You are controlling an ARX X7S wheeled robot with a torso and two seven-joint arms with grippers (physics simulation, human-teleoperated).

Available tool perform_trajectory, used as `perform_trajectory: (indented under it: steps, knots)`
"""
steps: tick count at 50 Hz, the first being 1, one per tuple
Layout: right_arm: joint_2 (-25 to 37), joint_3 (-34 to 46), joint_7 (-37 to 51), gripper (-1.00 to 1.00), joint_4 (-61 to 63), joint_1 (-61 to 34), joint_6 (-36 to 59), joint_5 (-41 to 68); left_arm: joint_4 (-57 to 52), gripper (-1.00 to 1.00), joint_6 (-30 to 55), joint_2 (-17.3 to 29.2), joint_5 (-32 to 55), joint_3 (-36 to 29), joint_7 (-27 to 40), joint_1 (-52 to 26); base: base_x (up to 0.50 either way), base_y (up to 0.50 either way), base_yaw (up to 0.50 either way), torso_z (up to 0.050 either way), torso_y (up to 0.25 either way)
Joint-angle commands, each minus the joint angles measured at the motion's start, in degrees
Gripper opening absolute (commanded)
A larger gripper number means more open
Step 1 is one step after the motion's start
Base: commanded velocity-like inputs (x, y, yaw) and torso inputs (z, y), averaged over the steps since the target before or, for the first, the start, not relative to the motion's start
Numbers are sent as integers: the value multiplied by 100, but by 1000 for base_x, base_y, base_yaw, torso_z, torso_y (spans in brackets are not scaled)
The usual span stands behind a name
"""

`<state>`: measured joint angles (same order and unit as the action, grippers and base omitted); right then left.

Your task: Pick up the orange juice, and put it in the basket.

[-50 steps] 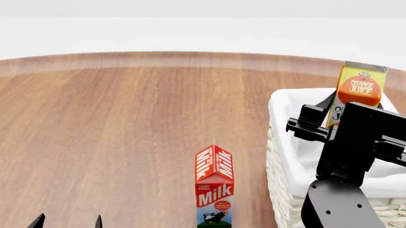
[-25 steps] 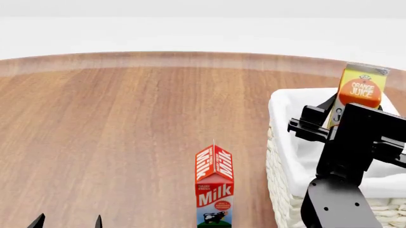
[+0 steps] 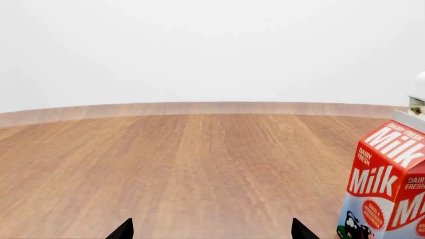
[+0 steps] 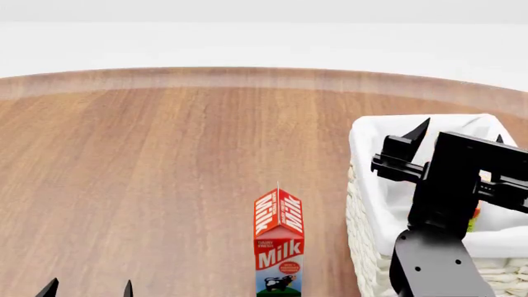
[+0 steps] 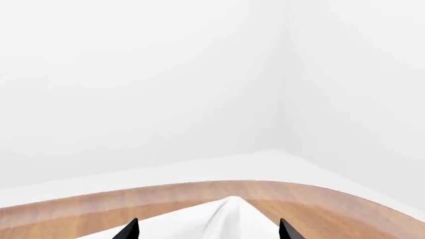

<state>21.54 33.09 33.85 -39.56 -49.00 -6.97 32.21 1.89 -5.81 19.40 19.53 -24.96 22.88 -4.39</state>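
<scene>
The orange juice is almost hidden. Only a thin yellow, orange and green sliver shows inside the basket, behind my right arm. The basket is cream wicker with a white lining and stands at the right of the table. My right gripper is open and empty above the basket's inside. In the right wrist view the right gripper has its tips wide apart over the white lining. My left gripper is open and empty, low at the near left. In the left wrist view it holds nothing.
A red-and-white Milk carton stands upright on the wooden table, just left of the basket. It also shows in the left wrist view. The table's curved far edge meets a white wall.
The orange juice was held upright above the basket's far side. It has dropped out of my right gripper into the basket, and the gripper's fingers now stand open and empty.
</scene>
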Motion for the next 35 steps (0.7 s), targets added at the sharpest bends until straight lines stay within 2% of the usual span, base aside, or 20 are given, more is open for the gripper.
perform_trajectory:
  steps: [1,15,35]
  knots:
    - [-44,41,-10,100,-1,-29,4,-92,1,100,-5,7,7,-11,9,-4,0,0,0,0,0]
    - [38,14,25,100,451,74,-93,-68,3,100,-10,16,16,-25,19,-8,0,0,0,0,0]
    - [614,-24,131,100,2235,656,-143,111,6,100,-18,28,29,-44,34,-14,0,0,0,0,0]
